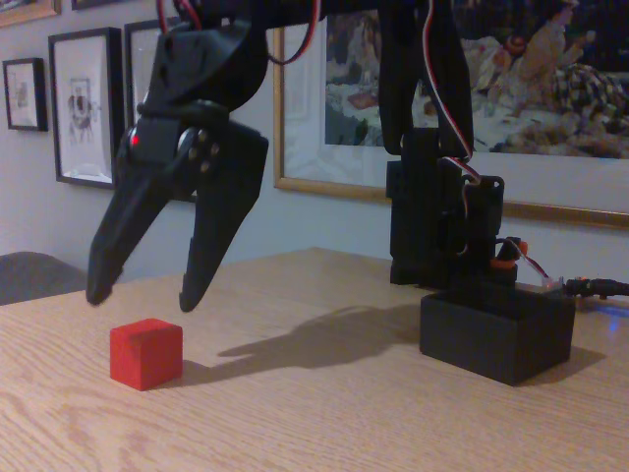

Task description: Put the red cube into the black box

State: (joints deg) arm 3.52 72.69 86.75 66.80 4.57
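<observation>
The red cube [145, 353] rests on the wooden table [324, 413] at the lower left of the fixed view. Just above it hangs my black gripper [142, 297], open, its two fingertips spread wider than the cube and a short gap over its top. Nothing sits between the fingers. The black box [496, 334] stands on the table at the right, in front of the arm's base, its opening facing up; its inside is hidden from this low angle.
The arm's black base [442, 226] with red and white wires rises behind the box. Framed pictures hang on the wall behind. A dark chair back [34, 275] shows at the left edge. Bare wood lies between cube and box.
</observation>
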